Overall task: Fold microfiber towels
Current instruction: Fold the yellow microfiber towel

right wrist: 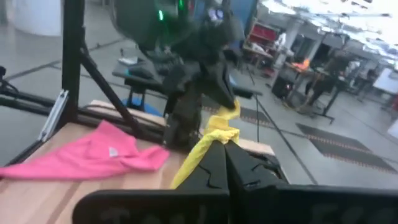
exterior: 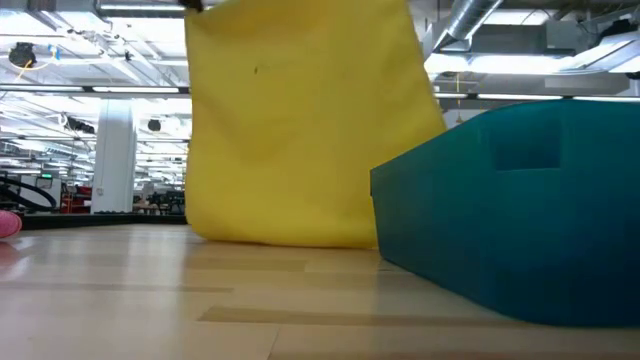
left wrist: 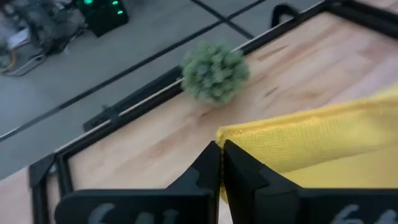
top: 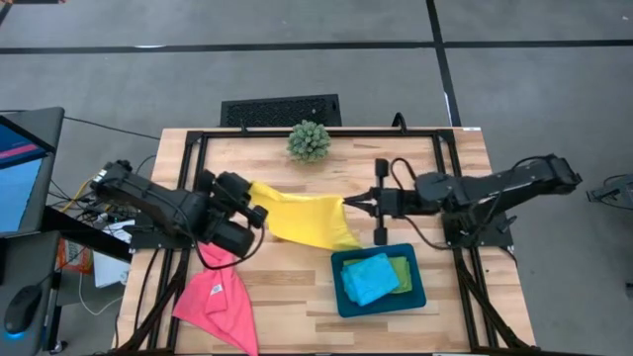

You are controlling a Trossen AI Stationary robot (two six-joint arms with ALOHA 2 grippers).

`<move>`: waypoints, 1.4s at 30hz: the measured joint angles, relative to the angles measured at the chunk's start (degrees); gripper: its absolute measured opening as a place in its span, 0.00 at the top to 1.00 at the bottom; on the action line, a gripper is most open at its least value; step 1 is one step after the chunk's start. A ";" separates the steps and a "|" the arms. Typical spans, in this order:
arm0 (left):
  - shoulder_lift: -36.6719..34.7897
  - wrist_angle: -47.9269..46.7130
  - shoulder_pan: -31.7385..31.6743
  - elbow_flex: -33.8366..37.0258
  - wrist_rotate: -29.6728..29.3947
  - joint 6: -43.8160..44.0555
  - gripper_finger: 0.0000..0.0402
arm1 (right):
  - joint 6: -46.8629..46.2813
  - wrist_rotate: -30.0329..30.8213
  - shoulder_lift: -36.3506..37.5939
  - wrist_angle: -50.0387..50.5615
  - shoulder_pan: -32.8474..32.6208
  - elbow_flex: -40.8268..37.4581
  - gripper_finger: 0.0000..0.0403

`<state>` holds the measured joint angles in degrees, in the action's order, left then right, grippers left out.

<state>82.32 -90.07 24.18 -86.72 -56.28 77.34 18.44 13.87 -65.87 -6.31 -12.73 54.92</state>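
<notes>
The soft yellow microfiber towel (top: 302, 220) hangs lifted above the bare wooden table (top: 297, 297), stretched between 2 grippers so it can be folded cleanly. The left gripper (top: 259, 215) is clamped on one corner, the right gripper (top: 348, 204) on the opposite one. Just beside it, the dark teal rigid tray (top: 346, 297) holds the sky blue towel (top: 368, 277) and lime green towel (top: 403, 272), apparently finished. The hot pink towel (top: 218, 302) lies near the left arm, probably waiting.

My rig: two matte black jointed arms. Left arm (top: 158, 203) bulky, boxy black wrist block, yellow cable bundle near base. Right arm (top: 495, 186) slimmer, black cable loops along forearm. My left gripper (left wrist: 220, 163) and right gripper (right wrist: 224, 163): black angular wedge-shaped fingers on wide black bar.
</notes>
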 joint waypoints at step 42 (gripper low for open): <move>-17.16 1.98 -9.70 15.80 -3.97 -12.77 0.99 | 1.59 -12.26 -19.12 10.71 19.46 13.69 1.00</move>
<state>65.16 -88.09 14.48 -70.91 -60.25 64.57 20.04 1.61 -84.99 4.40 6.72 68.61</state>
